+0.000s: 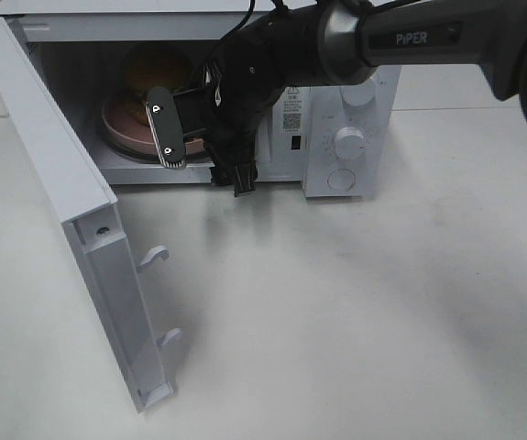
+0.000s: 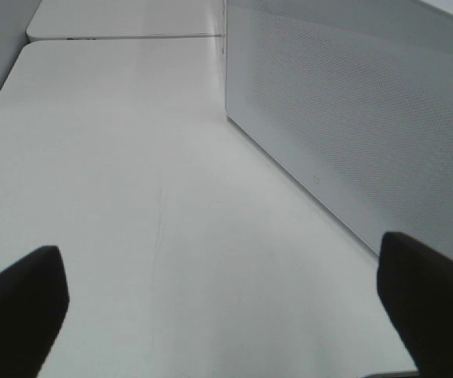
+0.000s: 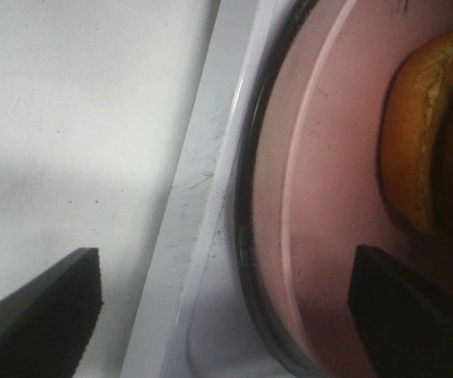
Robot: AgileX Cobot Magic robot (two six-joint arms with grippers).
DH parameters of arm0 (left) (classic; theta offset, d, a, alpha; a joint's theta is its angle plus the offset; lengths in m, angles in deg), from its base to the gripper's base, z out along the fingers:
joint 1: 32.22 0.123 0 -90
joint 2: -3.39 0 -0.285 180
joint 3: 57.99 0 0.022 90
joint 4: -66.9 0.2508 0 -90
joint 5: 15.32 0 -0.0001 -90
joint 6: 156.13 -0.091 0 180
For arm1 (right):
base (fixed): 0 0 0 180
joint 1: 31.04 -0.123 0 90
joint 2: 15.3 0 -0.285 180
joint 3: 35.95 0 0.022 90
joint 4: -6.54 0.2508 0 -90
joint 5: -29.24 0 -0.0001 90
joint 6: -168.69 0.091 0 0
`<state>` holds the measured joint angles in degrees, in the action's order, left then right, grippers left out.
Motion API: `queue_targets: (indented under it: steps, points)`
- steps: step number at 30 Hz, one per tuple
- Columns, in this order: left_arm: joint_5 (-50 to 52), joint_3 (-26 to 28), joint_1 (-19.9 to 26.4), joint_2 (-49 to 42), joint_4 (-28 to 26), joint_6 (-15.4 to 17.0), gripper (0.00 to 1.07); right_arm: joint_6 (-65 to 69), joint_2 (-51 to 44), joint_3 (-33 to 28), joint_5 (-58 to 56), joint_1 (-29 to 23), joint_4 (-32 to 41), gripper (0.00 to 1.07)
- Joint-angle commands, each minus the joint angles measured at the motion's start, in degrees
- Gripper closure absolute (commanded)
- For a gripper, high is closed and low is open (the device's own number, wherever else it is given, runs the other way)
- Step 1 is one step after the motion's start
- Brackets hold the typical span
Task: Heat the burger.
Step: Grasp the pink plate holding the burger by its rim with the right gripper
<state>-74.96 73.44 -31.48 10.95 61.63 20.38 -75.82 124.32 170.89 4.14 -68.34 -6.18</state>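
The burger stands on a round pink plate inside the open microwave. In the right wrist view its golden bun rests on the pink plate, which sits on a dark-rimmed turntable. My right gripper is at the oven's mouth, open. One finger hangs over the plate's rim and the other is outside the front lip; nothing is held. My left gripper is open over bare table beside the door's perforated panel, and is out of the high view.
The microwave door swings wide open toward the front left, latch hooks sticking out. Knobs sit on the oven's right panel. The right arm crosses above the oven.
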Motion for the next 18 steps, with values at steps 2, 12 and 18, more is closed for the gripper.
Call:
queue_targets:
  steps: [2, 12, 18]
  points:
    - [0.1, -0.2, 0.2, -1.3, 0.0, -0.1, 0.07, 0.9, 4.0, 7.0, -4.7, -0.3, -0.1, 0.25]
    - [0.1, -0.2, 0.2, -1.3, 0.0, -0.1, 0.07, 2.2, 7.3, 14.1, -8.5, 1.0, 0.9, 0.27]
    - [0.1, -0.2, 0.2, -1.3, 0.0, -0.1, 0.07, 0.5, 7.6, 14.1, -8.5, 1.7, 1.3, 0.29]
